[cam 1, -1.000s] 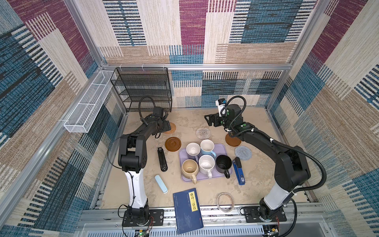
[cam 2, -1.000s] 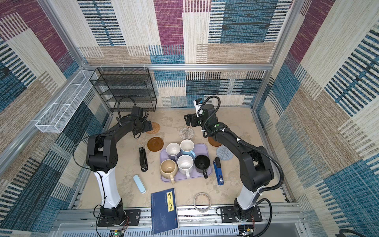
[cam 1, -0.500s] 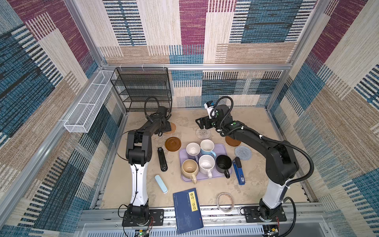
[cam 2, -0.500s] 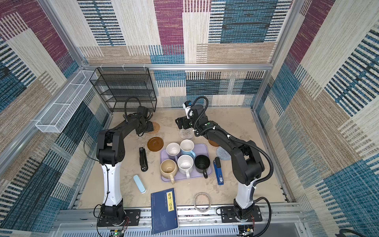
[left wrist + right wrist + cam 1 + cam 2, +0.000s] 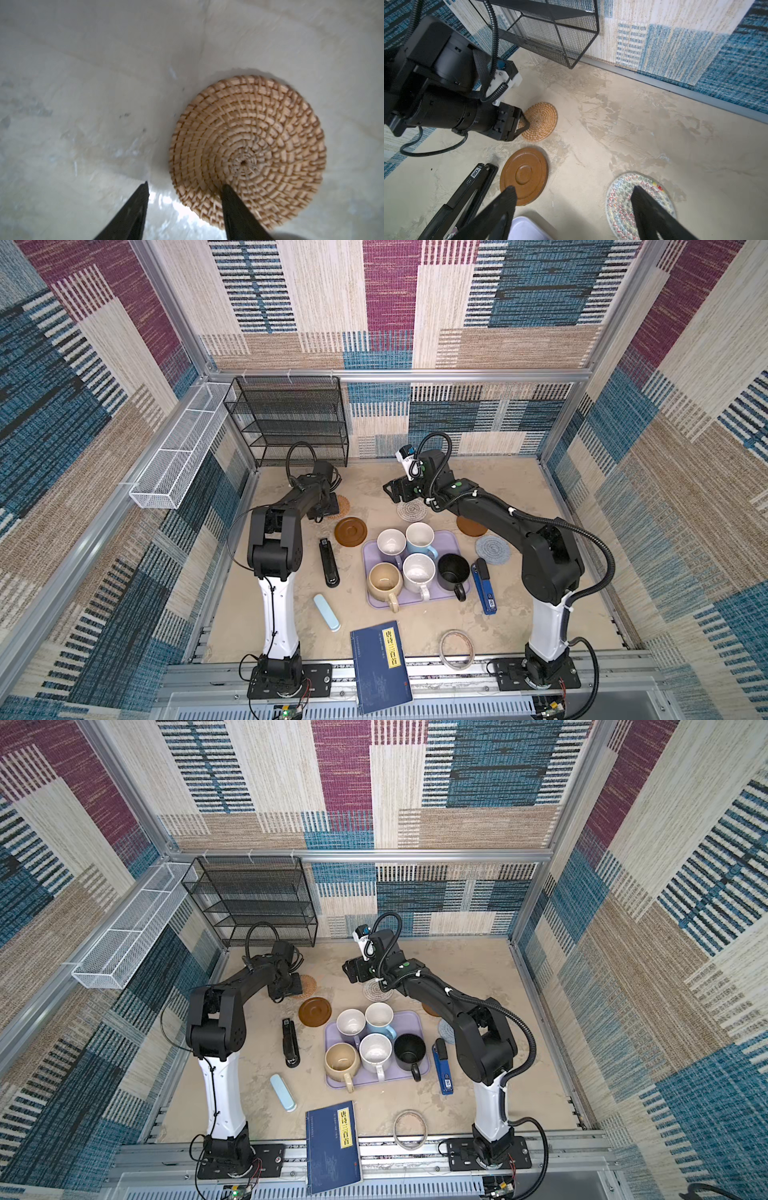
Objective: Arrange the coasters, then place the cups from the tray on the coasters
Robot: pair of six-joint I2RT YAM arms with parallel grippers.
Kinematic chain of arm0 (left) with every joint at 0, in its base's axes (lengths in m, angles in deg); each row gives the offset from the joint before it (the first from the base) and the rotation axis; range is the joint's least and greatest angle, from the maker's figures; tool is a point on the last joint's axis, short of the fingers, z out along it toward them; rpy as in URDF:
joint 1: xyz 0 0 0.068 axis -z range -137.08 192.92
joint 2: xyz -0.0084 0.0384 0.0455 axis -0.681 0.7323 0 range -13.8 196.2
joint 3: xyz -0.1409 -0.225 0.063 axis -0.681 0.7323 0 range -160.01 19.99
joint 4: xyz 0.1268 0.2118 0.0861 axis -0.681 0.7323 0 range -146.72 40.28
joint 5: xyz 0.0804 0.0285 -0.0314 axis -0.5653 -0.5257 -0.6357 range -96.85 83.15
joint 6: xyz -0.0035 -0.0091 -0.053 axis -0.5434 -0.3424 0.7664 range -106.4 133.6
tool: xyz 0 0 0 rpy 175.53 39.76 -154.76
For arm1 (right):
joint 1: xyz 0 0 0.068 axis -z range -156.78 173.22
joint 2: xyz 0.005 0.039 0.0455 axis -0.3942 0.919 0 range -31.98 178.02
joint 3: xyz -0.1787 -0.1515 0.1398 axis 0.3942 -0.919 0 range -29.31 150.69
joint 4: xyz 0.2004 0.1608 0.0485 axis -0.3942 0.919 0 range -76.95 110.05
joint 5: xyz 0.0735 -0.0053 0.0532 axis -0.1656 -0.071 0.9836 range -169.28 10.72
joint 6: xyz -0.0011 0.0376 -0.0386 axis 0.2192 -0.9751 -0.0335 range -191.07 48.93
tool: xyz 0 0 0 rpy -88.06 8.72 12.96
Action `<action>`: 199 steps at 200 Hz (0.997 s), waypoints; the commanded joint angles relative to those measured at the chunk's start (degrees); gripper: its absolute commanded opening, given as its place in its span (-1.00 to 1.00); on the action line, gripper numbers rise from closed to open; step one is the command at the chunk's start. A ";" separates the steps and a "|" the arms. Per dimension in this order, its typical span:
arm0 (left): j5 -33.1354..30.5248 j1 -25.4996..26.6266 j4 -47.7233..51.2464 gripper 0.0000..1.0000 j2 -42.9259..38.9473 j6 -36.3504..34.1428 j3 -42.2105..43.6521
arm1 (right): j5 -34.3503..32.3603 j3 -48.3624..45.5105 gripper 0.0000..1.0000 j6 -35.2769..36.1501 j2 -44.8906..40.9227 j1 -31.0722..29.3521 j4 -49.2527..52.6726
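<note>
- Five cups (image 5: 417,572) stand on the tray (image 5: 452,540), near centre.
- Right hand (image 5: 574,189), jaws wide apart, hovers over the lacy coaster (image 5: 620,199) just beyond the tray.
- Left hand (image 5: 185,185), far left, jaws apart, straddles the rattan coaster (image 5: 247,145) edge.

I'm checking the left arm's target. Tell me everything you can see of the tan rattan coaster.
The rattan coaster is a round tan mat, coiled in a spiral from a small central hole. It lies flat on the beige table near the black wire rack, no cup on it. The left gripper straddles its rim, one finger over the weave; contact is unclear.
</note>
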 commanded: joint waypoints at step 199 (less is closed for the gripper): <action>1.23 -1.88 6.39 0.23 1.84 2.43 -3.74 | 0.39 -0.65 0.76 -0.15 -0.17 -2.05 0.65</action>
